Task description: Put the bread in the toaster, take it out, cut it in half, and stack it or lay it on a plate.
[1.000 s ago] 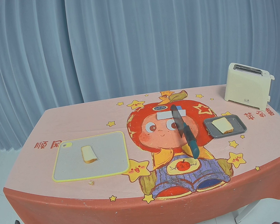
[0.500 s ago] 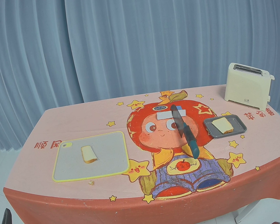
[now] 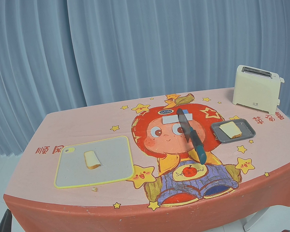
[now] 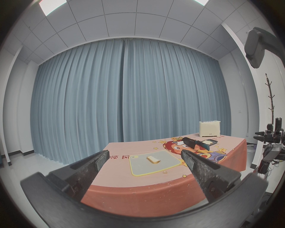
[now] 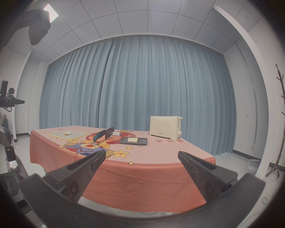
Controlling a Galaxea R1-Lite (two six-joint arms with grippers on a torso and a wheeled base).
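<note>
**Left arm shifted; one half was left to plate**

Over the last second your left arm [image 3: 4, 228] drifted toward the outer edge of the head view, low beside the table [image 3: 83, 124]. Nothing on the table moved, and the right arm kept its place.

Your left end effector [image 4: 144, 154] was spread wide and held nothing. It sat off the table's near edge and faced the board [image 3: 116, 168]. Your right end effector [image 5: 141, 153] was just as wide and just as empty, off the table on the toaster [image 3: 256, 88] side.

The bread was in two pieces. One half [image 3: 92, 159] lay on the board at the left. The other half [image 3: 230, 129] lay on the plate [image 3: 248, 130], just in front of the toaster. The knife [image 3: 192, 135] lay between them at mid-table, its blade propped on a white block [image 3: 173, 118] and its handle toward you. A crumb [image 3: 95, 189] lay just off the board's near edge.

Going by that layout, toasting and cutting looked finished, and the knife had been put down. One half was plated. What remained for you was the board half: pick it up, carry it well across the table, and stack or lay it beside its mate.
</note>
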